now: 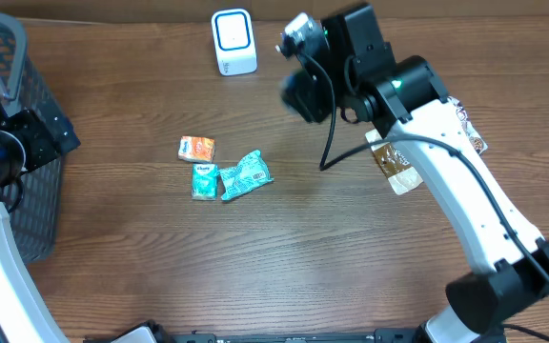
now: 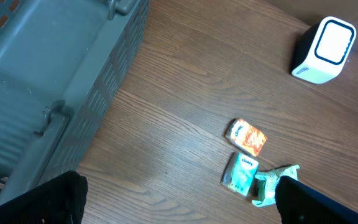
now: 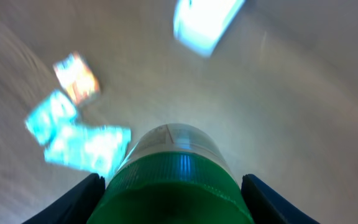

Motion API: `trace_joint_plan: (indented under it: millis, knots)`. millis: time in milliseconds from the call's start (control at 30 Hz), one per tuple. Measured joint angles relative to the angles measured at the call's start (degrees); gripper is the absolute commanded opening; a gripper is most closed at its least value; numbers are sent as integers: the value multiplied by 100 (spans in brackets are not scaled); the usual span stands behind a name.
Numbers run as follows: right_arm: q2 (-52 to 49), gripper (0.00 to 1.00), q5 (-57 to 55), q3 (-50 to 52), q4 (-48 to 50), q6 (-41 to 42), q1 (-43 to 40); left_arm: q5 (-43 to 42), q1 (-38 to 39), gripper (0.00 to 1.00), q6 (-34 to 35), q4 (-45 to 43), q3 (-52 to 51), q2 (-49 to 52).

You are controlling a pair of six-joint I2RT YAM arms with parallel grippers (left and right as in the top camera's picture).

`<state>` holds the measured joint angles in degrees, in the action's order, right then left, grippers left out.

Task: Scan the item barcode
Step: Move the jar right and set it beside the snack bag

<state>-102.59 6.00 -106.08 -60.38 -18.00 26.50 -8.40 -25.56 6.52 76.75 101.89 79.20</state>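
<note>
On my right wrist view the right gripper (image 3: 171, 182) is pinching the green container (image 3: 174, 158). Its rounded green body fills the bottom centre of the frame, a paler band runs across its top, and a dark finger (image 3: 73, 200) stands on each side of it. That view is blurred, so I can read no label or barcode on it.

In the overhead view the container shows only as a dark shape (image 1: 305, 95) in the upper middle of the frame. It is held above the table (image 1: 284, 257), right of and slightly below the white scanner (image 1: 233, 41) with its blue-outlined face. The two are apart, not touching.

The left gripper (image 2: 179, 186) is spread wide with nothing between its fingers, whose dark tips sit in the bottom corners of the left wrist view. The grey basket (image 2: 42, 74) fills the upper left of that view.

Three packets lie together left of centre in the overhead view:
- an orange packet (image 1: 197, 149)
- a small teal packet (image 1: 204, 180) just below it
- a crinkled teal packet (image 1: 246, 175) just to its right

A brown packet (image 1: 396, 168) lies partly under the right arm at centre right.
</note>
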Motion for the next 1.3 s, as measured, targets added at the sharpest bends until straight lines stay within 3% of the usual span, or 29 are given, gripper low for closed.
trace_joint_plan:
  millis: [267,600,867,1100,1300]
  knots:
    - [-393,47,-2,894,-348,140,-442,0,0,100,0,0,0,0]
    - [-533,47,-232,2151,153,153,-1038,0,0,100,-2,0,0,0]
    - [-540,46,-450,2522,1405,256,-1714,0,0,100,0,0,0,0]
    - [-540,46,-560,2527,2953,273,-1738,0,0,99,-2,0,0,0]
    - [-579,46,-1095,2527,3294,275,-1733,0,0,100,0,0,0,0]
